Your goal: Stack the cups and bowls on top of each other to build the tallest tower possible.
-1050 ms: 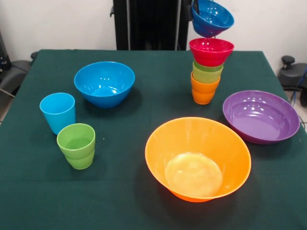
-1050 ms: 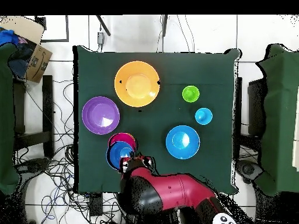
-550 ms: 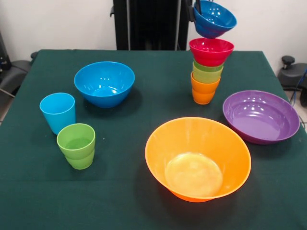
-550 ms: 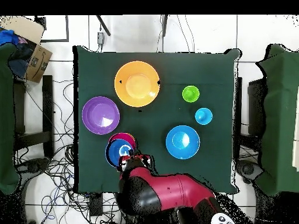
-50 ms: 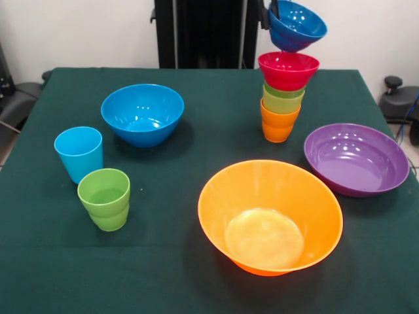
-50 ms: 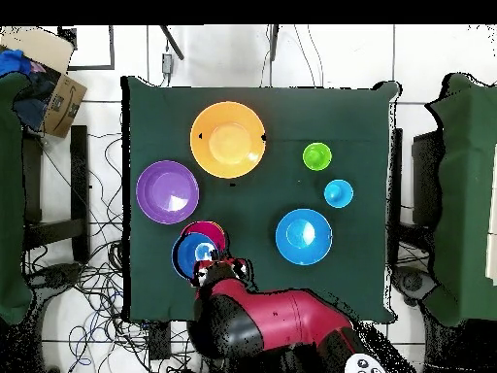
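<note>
The tower [image 5: 281, 98] stands at the table's far right: an orange cup [image 5: 278, 124] lowest, lime green cups [image 5: 283, 99] nested in it, and a small red bowl [image 5: 289, 69] on top. A tilted blue bowl [image 5: 298, 25] hangs in the air just above the red bowl and slightly right of it. My gripper [image 5: 272, 9] is shut on its left rim at the top edge. From overhead the held blue bowl [image 6: 194, 255] partly covers the red bowl [image 6: 208, 231], with my gripper [image 6: 210, 264] at its edge.
A second blue bowl [image 5: 142, 114] sits at the far left. A light blue cup [image 5: 79, 153] and a stepped green cup [image 5: 105, 198] stand at the near left. A large orange bowl [image 5: 270, 216] and a purple bowl [image 5: 355, 158] lie near right.
The held blue bowl has drifted a little to the right in the front view, staying above the tower. Everything on the table stays where it was.
</note>
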`<state>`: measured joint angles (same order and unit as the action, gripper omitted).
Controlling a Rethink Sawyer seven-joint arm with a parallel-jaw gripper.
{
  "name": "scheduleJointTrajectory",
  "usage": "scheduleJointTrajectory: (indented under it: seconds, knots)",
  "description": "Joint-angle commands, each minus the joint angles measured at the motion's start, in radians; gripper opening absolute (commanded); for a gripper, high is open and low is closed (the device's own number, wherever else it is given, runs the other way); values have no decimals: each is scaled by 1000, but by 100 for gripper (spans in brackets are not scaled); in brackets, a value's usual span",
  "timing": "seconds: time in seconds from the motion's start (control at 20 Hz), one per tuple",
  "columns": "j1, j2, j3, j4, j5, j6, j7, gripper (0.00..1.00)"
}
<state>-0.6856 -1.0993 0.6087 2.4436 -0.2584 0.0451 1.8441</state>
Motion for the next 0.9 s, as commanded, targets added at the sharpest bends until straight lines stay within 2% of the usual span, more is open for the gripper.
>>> scheduleJointTrajectory:
  seconds: [0.05, 0.9]
  knots:
    - [31, 55, -41, 6, -41, -44, 119, 0]
    - [68, 81, -100, -44, -54, -63, 100, 0]
